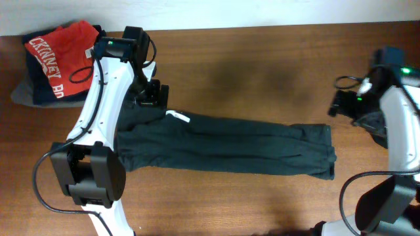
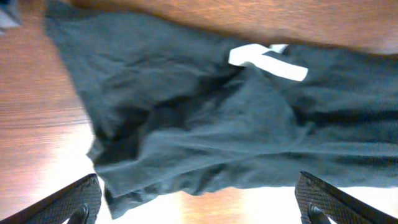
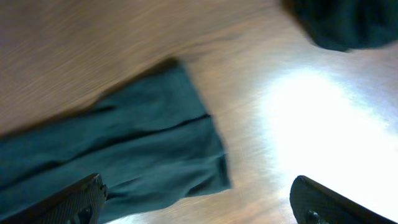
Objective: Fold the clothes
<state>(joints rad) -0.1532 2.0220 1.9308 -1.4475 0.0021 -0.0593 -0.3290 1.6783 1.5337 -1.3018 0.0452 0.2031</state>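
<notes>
Left jaws stand spread wide and hold nothing. The left wrist view shows their black fingertips [image 2: 71,202] at the lower corners with open space between. Ahead of and below them lies the dark grey-green cloth garment [image 2: 186,124], creased. Its small white tag [image 2: 268,62] lies further ahead, off centre.

Right jaws are likewise spread and empty, black fingertips [image 3: 74,200] well apart. The right wrist view shows the garment's squared end lying flat on the brown wooden table [image 3: 93,43], ahead of one fingertip and reaching partly into the gap. A dark rounded shape [image 3: 345,22] sits at the far corner of that view; it looks like another dark garment.

Only the overhead view shows the garment whole: a long folded strip running from one pair of jaws to the other. The left jaws are over its corner by the tag, and the right jaws are near its opposite end. That view alone also shows a red shirt with white lettering [image 1: 56,56] on a dark pile, behind the left jaws and well apart from the strip.
</notes>
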